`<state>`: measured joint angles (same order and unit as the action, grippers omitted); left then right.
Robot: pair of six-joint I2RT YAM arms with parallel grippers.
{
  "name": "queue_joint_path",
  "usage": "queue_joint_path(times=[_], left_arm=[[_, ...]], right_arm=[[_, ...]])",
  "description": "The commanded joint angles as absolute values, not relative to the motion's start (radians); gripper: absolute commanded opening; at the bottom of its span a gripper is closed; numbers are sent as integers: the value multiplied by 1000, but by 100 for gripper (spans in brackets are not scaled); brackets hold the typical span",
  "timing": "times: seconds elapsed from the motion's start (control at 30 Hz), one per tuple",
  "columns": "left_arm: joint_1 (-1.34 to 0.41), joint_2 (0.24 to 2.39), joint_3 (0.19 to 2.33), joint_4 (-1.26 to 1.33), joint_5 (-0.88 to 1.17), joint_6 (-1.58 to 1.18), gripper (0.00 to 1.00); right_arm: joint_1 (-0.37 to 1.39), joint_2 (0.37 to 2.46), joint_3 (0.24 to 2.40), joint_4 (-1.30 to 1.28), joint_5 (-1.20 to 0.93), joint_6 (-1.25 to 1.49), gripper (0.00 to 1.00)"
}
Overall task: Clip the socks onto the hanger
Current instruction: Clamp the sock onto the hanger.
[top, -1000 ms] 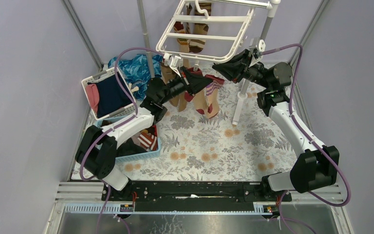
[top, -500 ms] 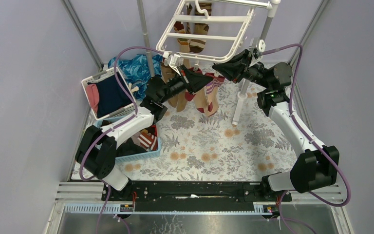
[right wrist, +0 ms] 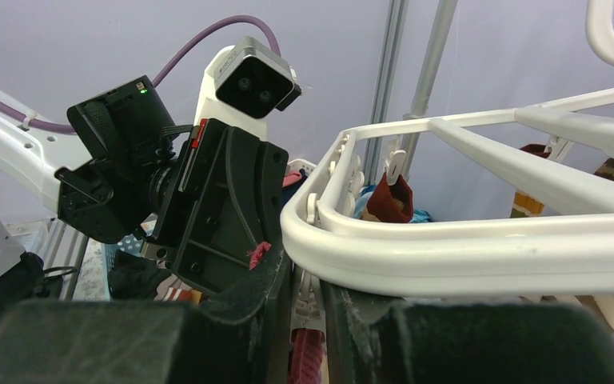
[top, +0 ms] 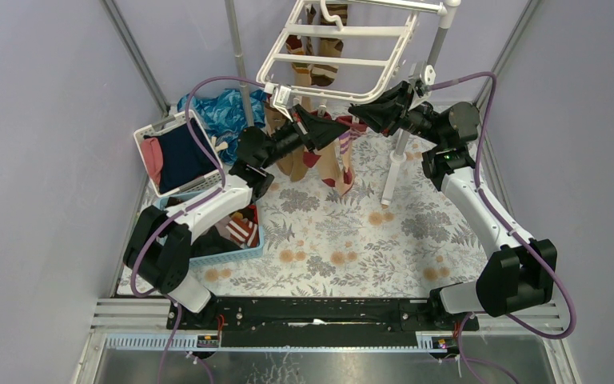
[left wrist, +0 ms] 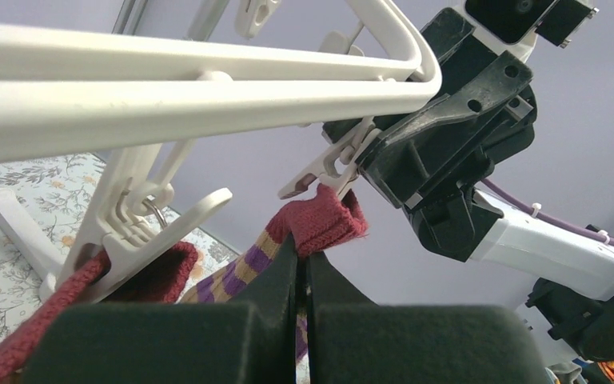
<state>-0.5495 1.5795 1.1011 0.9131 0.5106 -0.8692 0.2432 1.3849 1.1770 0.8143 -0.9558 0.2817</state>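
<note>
Status: partly done. Several clipped socks (top: 320,72) hang under the far part of the hanger (top: 340,61). In the left wrist view a maroon cuff (left wrist: 148,268) already sits in a neighbouring clip (left wrist: 140,232). More socks lie in the blue basket (top: 232,254) at the near left of the worktop (top: 352,232), so a good share is left to hang.

Step in hand, as judged: getting the striped-cuff sock (left wrist: 320,220) into a clip (left wrist: 328,164) on the hanger's near rail. The cuff is raised to just under that clip, touching or almost touching its lower tip. The clip does not yet grip it.

Fingers of the left claw (left wrist: 301,248) are pressed together, pinching the sock just below its maroon cuff. The rest of the sock hangs toward the worktop.

Fingers of the right claw (top: 356,108) stand with a narrow gap. They appear to pinch the upper end of the clip, but the rail partly hides the contact, so this is not certain.

Pose: the left arm reaches from its near-left base up and far-rightward, wrist lifted beneath the hanger's near edge. The right arm rises from its near-right base, elbow at the far right, forearm turned left. Both claws meet at the same clip, tips just apart.

Remaining here: seat the cuff, let the clip bite, release.
</note>
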Motion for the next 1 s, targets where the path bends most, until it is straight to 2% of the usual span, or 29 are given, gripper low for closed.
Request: queue_joint_path(times=[0.0,0.17,0.37,0.5,0.67,0.77,0.97], left_arm=[[-539,1586,1107,996,523,-897,0],[-534,1592,1096,1010,523,-912,0],[-529,1602,1091,1014,529,-920,11],[-528,1601,1084,1016,531,-918,27],[-526,1554,1028,1048,532,-897,57],[-526,1499,973,1056,535,-869,64],[-526,1340,804,1059,545,-756,67]], right_arm=[[253,1366,1201,828,-970,273,21],[253,1360,1198,829,-968,274,49],[253,1351,1194,828,-969,273,66],[251,1339,1188,825,-977,276,78],[229,1300,1166,832,-1024,284,97],[205,1262,1136,828,-1069,278,100],[156,1156,1038,758,-1138,259,100]])
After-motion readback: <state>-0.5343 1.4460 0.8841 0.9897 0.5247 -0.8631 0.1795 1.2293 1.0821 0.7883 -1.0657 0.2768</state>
